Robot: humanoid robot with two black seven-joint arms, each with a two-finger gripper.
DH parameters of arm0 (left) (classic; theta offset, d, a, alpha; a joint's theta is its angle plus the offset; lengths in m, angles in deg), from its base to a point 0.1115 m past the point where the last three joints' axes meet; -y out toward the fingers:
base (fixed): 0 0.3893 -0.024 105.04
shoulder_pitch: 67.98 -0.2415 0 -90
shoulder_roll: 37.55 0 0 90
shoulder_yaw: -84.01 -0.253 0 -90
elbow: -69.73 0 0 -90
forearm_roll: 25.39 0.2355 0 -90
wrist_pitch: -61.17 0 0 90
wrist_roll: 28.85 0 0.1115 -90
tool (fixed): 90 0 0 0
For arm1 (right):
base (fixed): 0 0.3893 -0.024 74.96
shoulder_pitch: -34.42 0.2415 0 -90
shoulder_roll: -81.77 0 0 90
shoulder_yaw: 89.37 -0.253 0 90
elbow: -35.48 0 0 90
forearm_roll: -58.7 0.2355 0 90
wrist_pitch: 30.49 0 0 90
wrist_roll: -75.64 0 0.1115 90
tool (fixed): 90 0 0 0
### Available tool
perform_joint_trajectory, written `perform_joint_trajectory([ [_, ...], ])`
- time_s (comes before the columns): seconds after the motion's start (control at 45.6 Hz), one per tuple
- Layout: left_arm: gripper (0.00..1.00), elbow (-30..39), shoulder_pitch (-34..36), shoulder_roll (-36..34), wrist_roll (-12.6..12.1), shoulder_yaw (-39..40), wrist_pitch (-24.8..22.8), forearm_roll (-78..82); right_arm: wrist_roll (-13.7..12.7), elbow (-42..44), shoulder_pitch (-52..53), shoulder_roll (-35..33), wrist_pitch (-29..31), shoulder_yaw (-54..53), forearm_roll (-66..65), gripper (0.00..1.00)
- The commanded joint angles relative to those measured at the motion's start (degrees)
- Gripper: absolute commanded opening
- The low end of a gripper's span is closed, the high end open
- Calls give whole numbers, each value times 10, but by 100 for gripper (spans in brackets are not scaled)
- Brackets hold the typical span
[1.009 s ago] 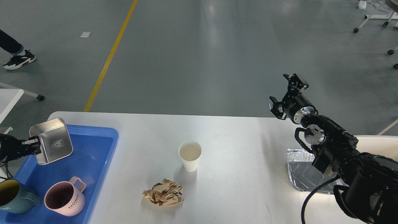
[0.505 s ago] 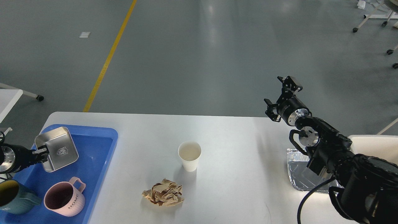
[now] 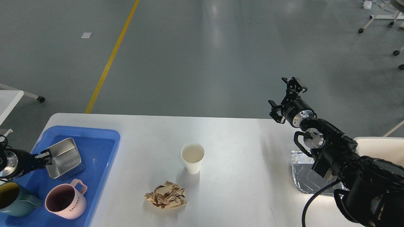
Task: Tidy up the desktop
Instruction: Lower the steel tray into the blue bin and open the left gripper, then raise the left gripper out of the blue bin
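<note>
- Left gripper (image 3: 46,155) pinches rim of square steel tin (image 3: 64,157) inside blue plastic tray (image 3: 104,151) (tray at left end of white rectangular desktop (image 3: 240,151)).
- Right gripper (image 3: 283,96) fingers spread, holding nothing, above desktop's far edge.

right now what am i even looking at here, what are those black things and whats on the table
This is one picture, taken from a robot's own head, looking down at a white desktop. The black things are its two arms.

The left gripper, at the left edge, is closed on the rim of a steel pan inside a blue tray. The tray also holds a pink mug and a teal mug.

The right gripper is raised, open and holds nothing.

On the desktop are a paper cup, a crumpled brown paper ball and a foil tray partly hidden by the right arm.
</note>
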Motion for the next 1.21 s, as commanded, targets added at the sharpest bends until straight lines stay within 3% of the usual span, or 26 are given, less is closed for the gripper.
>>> perform_joint_trajectory([
  [0.0,55,0,0,-1,4,2,-3,-15,-1,0,1,1,0,0,0,100],
  [0.11,82,0,2,-3,2,3,-7,-68,-1,0,1,1,0,0,0,100],
  [0.197,96,0,7,-5,-4,4,-7,-118,-1,0,2,5,-1,0,0,100],
  [0.483,97,5,68,6,9,23,-21,-177,-1,0,5,9,-1,0,0,100],
  [0.658,97,11,122,43,61,109,-52,-182,-1,0,6,11,-1,1,-1,100],
  [0.746,97,10,165,63,51,181,-83,-207,-1,0,7,10,-1,1,-1,100],
  [0.812,97,5,184,85,28,242,-97,-266,-1,-1,8,9,0,2,-1,100],
  [0.943,97,3,178,121,-89,327,-90,-451,-1,-1,8,8,0,3,-3,100],
  [1.009,97,-3,151,150,-120,352,-68,-558,-1,-2,8,8,1,3,-4,100],
  [1.119,97,-6,84,206,-121,395,-31,-681,-2,-2,4,8,4,4,-11,100],
  [1.185,97,-13,40,246,-107,434,-31,-693,-4,-4,3,8,7,5,-11,100],
])
